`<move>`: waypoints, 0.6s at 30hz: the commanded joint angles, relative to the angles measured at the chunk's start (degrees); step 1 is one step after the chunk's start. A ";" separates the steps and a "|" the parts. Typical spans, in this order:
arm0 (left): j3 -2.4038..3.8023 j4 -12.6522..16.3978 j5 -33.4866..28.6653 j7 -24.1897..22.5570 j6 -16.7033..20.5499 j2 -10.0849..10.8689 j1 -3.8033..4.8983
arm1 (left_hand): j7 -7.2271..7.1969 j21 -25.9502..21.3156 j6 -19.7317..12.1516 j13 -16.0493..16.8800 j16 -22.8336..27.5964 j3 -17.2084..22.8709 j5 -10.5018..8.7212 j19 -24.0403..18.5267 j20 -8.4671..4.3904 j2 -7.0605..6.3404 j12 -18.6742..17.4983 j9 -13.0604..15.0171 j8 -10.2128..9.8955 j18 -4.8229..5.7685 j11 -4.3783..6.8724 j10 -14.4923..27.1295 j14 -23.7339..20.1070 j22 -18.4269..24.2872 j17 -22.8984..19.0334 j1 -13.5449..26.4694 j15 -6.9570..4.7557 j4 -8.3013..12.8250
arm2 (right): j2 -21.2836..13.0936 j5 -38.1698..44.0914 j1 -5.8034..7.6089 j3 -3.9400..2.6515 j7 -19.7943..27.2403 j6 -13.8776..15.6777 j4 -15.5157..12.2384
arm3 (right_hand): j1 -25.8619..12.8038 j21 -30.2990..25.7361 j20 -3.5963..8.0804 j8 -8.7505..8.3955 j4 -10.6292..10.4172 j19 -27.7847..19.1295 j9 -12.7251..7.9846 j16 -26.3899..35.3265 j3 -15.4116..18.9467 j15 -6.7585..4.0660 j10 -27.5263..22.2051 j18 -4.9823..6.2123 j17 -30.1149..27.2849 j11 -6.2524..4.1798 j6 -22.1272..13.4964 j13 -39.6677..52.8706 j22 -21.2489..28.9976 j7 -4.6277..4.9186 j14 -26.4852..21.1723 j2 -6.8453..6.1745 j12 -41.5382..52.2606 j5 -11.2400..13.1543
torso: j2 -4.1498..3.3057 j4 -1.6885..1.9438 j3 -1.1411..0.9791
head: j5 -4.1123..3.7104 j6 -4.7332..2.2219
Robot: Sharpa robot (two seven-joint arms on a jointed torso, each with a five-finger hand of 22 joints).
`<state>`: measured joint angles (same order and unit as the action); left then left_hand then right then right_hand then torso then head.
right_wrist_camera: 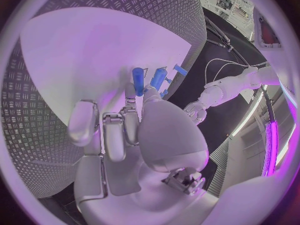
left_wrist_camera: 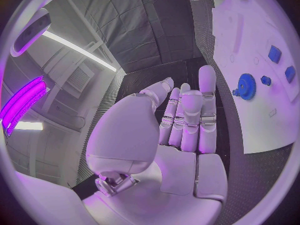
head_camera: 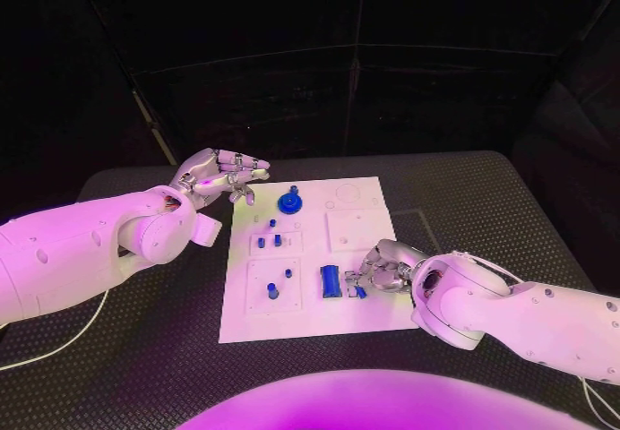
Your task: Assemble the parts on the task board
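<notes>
Hovering off the task board (head_camera: 310, 305) edge, left robot hand (head_camera: 219, 176).

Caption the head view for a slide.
Right hand works beside a blue part on the task board; left hand hovers off its far corner.

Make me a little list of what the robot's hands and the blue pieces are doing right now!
left hand: raised off the board's far left corner, holds nothing, fingers apart
right hand: raised over the board's near right part, fingertips at a blue piece; cannot tell if it grips it
task board: white, lies flat on the black table
blue gear: sits on the board's far part
blue bar: lies beside the right hand
</notes>
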<state>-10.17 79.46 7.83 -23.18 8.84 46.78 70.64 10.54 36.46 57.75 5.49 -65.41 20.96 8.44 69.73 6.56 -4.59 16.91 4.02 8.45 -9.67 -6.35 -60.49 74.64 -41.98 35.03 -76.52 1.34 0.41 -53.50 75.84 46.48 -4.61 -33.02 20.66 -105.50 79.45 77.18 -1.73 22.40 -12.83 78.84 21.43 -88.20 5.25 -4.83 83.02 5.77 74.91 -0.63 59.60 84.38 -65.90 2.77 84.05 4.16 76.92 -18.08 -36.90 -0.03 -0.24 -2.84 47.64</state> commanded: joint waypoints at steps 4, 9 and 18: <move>0.05 0.12 -0.36 -0.37 -0.47 0.05 0.10 | -0.01 -0.35 -0.47 0.08 0.22 -0.16 -0.15 -0.18 0.25 0.46 0.24 0.03 0.26 -0.77 0.12 0.41 -0.41 0.06 -0.06 0.08 -0.17 -0.09 | 0.15 0.61 0.03 0.03 0.04 0.18 0.24 | 3.83 0.23 0.37 0.15 0.45 0.28 0.11 -0.28 -1.23 -0.29 0.98 -1.05 12.25 -1.03 0.06 -4.97 -0.15 -0.23 5.34 2.74 0.37 0.75 | -0.05 0.02 0.00 | 0.10 0.16; 0.05 0.13 -0.36 -0.36 -0.46 0.07 0.10 | -0.01 -0.35 -0.47 0.08 0.22 -0.16 -0.15 -0.18 0.25 0.46 0.24 0.03 0.26 -0.77 0.12 0.41 -0.41 0.06 -0.06 0.08 -0.17 -0.09 | 0.28 0.76 0.03 0.03 0.08 0.55 0.27 | 3.85 0.23 0.38 0.19 0.44 0.27 0.13 -0.29 -1.49 -0.28 1.05 -1.06 12.27 -1.03 0.13 -4.88 -0.14 -0.22 5.34 2.78 0.46 0.78 | 0.00 -0.02 -0.02 | 0.12 0.23; 0.05 0.10 -0.36 -0.31 -0.50 0.07 0.10 | -0.02 -0.40 -0.54 0.09 0.19 -0.22 -0.15 -0.17 0.27 0.52 0.35 0.02 0.33 -0.77 0.12 0.51 -0.42 0.09 -0.05 0.18 -0.17 -0.20 | 0.77 0.83 0.03 0.03 0.34 2.19 0.28 | 2.29 0.28 0.36 0.38 -0.85 0.34 0.24 -0.33 -2.05 -0.23 1.23 -1.08 12.34 -0.97 0.44 -4.72 -0.28 -0.17 5.36 2.47 0.53 1.10 | 0.02 0.02 -0.02 | 0.11 0.25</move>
<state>-10.17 79.48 7.81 -23.17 8.84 46.85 70.64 10.54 36.22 57.75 5.48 -65.41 20.97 8.44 69.73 6.56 -4.59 16.91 4.03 8.45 -9.67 -6.14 -60.29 74.64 -41.98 35.03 -76.52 1.33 0.41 -52.95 76.34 46.51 -4.62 -33.00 21.52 -105.07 79.77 77.18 -1.53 22.40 -13.39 79.04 21.68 -88.19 3.21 -4.81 83.02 5.77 74.91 -0.63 59.71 84.56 -66.09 2.84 84.05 3.85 77.16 -17.31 -36.90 0.00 -0.25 -2.70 47.90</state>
